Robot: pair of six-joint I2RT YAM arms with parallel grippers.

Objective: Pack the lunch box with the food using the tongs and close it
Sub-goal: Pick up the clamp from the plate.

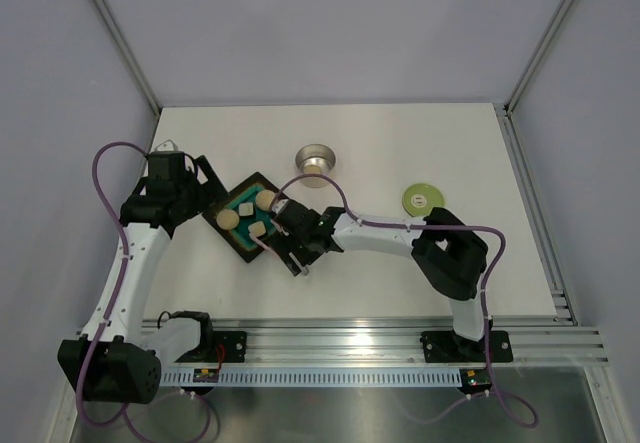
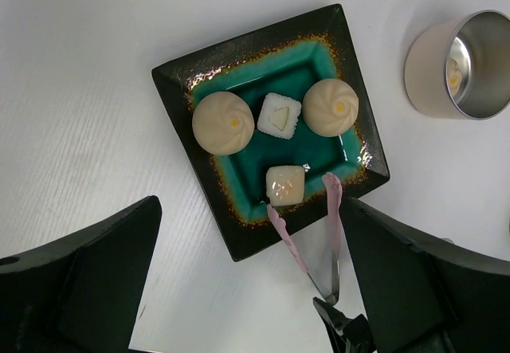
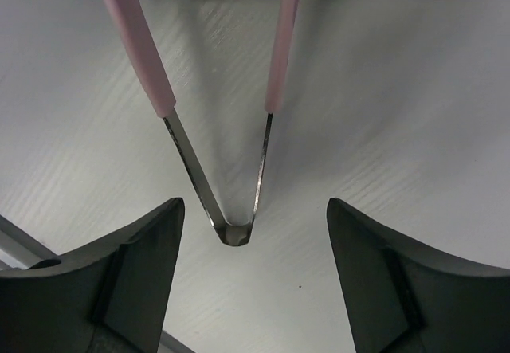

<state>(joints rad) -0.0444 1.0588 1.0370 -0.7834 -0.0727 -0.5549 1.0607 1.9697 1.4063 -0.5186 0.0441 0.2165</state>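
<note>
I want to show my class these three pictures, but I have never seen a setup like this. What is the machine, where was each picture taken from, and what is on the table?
These are two robot arms bolted to a white table. The overhead picture looks down on both, the left arm and the right arm. The other two pictures come from small cameras on the wrists, so each shows its own tool's dark fingers. On the table are a dark square tray holding two dough balls and two pale cubes, a steel tin and a green lid. The pink tongs sit between the right tool's open fingers, which do not touch them. The left tool is open and holds nothing.
</note>
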